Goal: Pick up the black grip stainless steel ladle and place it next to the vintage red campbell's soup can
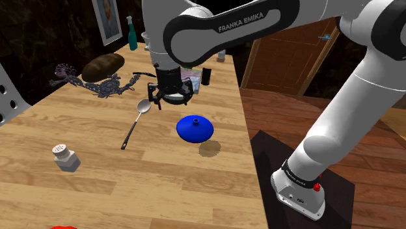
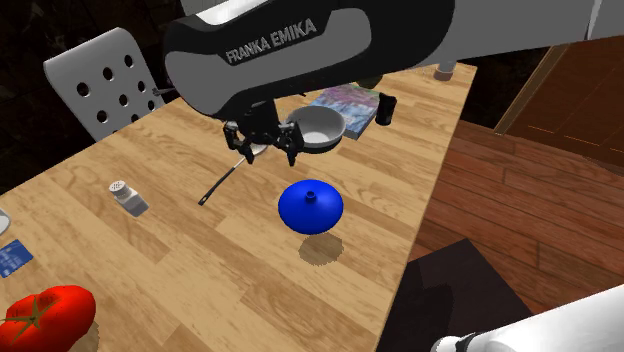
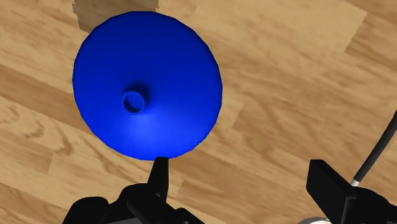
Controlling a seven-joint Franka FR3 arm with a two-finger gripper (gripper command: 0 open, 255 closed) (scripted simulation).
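Shoulder view puts the ladle (image 1: 135,122) flat on the wooden table (image 1: 143,195), its bowl at the far end and its dark handle slanting toward that view's near left. The gripper (image 1: 171,97) hangs pointing straight down, just to the right of the ladle's bowl in that view, above it and not touching. A white bowl (image 2: 318,128) sits close beside it, and a blue lid (image 1: 194,128) lies nearer, to the right. From the wrist camera the two fingers (image 3: 159,178) stand well apart with bare wood between them, so the jaws are open and hold nothing. The ladle's handle runs just outside one finger, not in the gap. That stance suits a downward pinch across the thin handle, but I judge the hand must first shift over it. A red thing (image 2: 45,315) at the second exterior view's lower left looks more like a tomato than the soup can, though I cannot be sure.
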